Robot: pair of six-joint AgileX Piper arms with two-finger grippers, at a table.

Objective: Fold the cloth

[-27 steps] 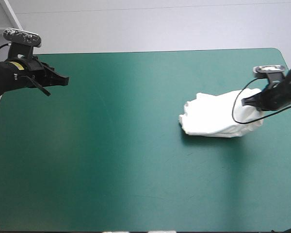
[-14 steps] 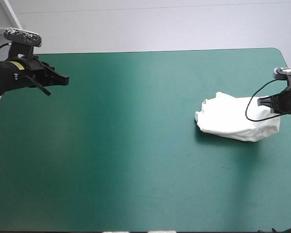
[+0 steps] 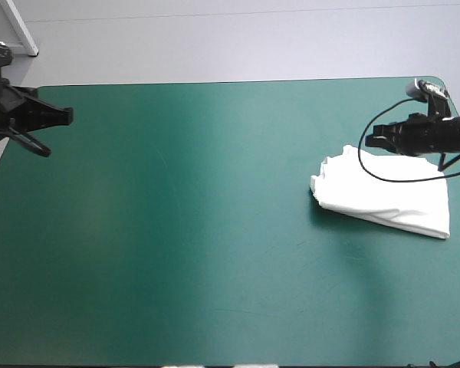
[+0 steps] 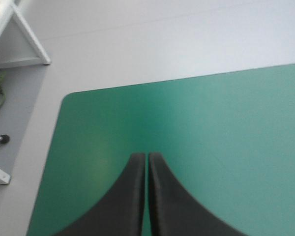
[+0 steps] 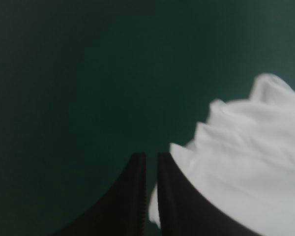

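Note:
The white T-shirt (image 3: pixel 387 195) lies as a folded, wedge-shaped bundle on the teal-green cover near the table's right edge, with rumpled folds on its left end. My right gripper (image 3: pixel 370 142) hovers just past the bundle's far side, pointing left, shut with nothing in it. In the right wrist view the T-shirt (image 5: pixel 246 162) lies beside and below the right gripper (image 5: pixel 148 155). My left gripper (image 3: pixel 67 115) is shut at the table's far left corner, far from the shirt. The left wrist view shows the left gripper (image 4: pixel 147 155) over bare cover.
The teal-green table (image 3: pixel 199 215) stretches wide to the left of the shirt. The bundle's near right corner (image 3: pixel 445 232) lies close to the table's right edge. The table's far edge (image 4: pixel 187 79) and the grey floor lie ahead of the left gripper.
The right gripper dragged the shirt rightward, let it go flat and moved to its far side. The left arm drew back toward the table's left edge.

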